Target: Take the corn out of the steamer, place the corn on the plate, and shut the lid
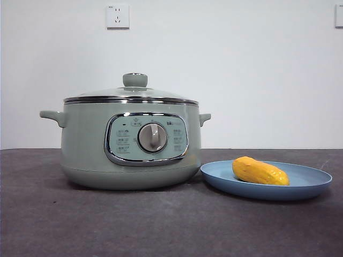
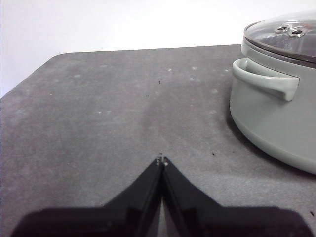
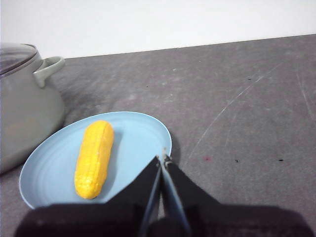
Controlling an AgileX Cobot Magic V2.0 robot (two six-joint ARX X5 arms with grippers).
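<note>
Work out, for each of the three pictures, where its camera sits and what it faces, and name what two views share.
Front view: low at table height, facing the steamer, plate and corn; no arm shows.
Left wrist view: on the left arm, facing table and steamer; left gripper shut.
Right wrist view: on the right arm, facing plate and corn; right gripper shut.
All three share the steamer with its lid on.

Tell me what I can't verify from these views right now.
- Inside of the steamer: hidden by its wall in the front view; the lid glares in the left wrist view.
- Panel labels: too small in the front view.
- Underside of the corn: hidden against the plate in every view.
</note>
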